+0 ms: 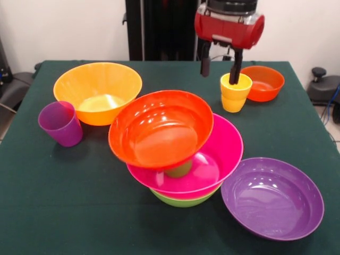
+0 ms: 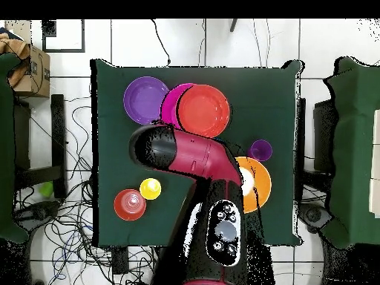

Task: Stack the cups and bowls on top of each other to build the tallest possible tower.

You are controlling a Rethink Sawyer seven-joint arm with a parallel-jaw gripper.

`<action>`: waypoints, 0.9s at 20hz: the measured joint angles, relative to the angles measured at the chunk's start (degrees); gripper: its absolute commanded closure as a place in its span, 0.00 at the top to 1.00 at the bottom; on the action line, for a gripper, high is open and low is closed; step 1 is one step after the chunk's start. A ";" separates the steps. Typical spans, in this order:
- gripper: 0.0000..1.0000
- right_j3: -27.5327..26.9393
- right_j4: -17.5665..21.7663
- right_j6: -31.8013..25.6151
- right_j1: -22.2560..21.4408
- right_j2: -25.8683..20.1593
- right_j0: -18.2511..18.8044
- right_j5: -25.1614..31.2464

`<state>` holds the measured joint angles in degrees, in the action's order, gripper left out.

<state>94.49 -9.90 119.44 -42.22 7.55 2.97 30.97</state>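
Observation:
The tower stands at the table's middle: a lime green bowl (image 1: 183, 199) at the bottom, a pink bowl (image 1: 215, 159) in it, a green cup (image 1: 179, 169) in the pink bowl, and a large red-orange bowl (image 1: 159, 127) tilted on the cup. The top bowl also shows in the overhead view (image 2: 204, 110). The yellow cup (image 1: 235, 91) (image 2: 150, 188) stands upright on the table, apart from the tower. My gripper (image 1: 219, 77) is open, high up between the yellow cup and the tower. In the front view one finger only overlaps the cup's rim, well above it in height, and the other hangs to its left.
A small red-orange bowl (image 1: 263, 82) (image 2: 129, 205) sits right beside the yellow cup. A large orange bowl (image 1: 98, 93) and a purple cup (image 1: 61, 123) stand at the front view's left. A purple bowl (image 1: 272, 197) lies next to the tower. No blue bowl shows.

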 measured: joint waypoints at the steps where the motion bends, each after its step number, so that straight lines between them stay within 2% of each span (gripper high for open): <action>1: 1.00 0.02 -0.05 0.00 -0.09 0.00 0.00 0.05; 10: 1.00 0.63 -0.86 0.00 -2.95 0.02 -0.22 0.45; 18: 1.00 0.39 -0.77 0.00 -0.85 0.00 0.26 -0.01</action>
<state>94.88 -10.67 119.44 -43.07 7.55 3.23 30.97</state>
